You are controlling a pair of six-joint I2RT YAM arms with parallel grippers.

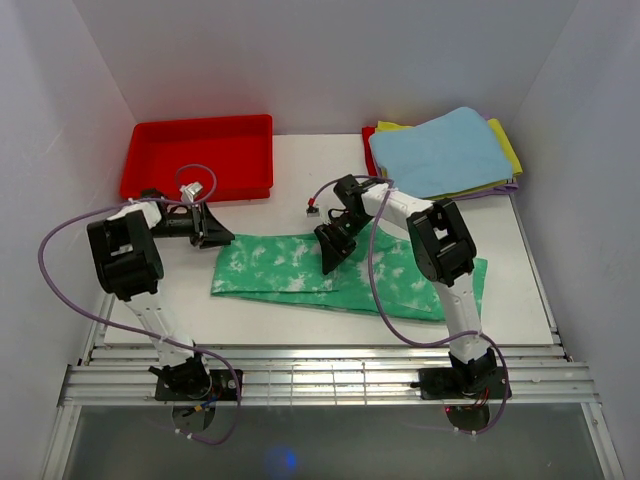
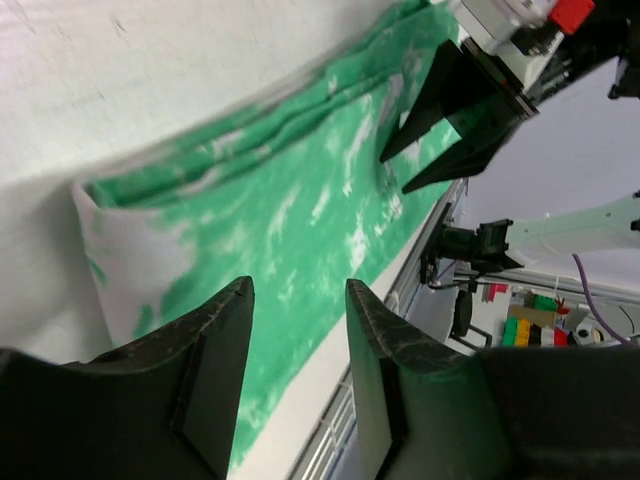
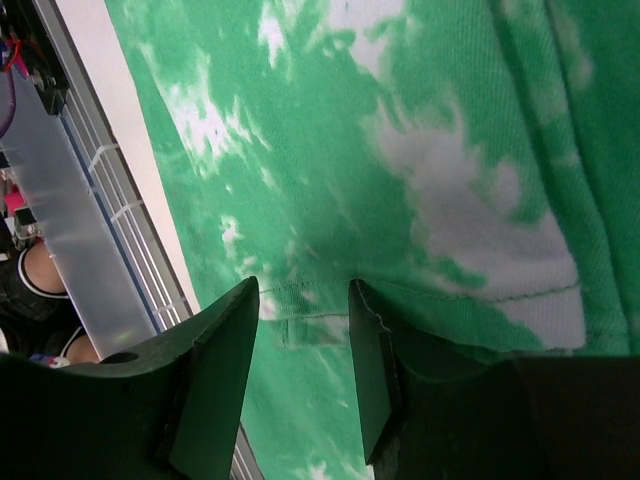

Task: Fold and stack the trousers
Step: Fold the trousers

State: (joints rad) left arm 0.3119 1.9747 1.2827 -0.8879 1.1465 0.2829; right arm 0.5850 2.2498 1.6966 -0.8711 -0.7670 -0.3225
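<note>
White surface [image 1: 300, 330], trousers [image 1: 280, 270] folded lengthwise: your left claw [image 2: 298, 288] and right claw [image 3: 301, 288] hover spread, empty; next, fold ends together.

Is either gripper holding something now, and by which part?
Nothing is held. The left gripper and the right gripper are open at the trousers, gripping no fabric.
</note>
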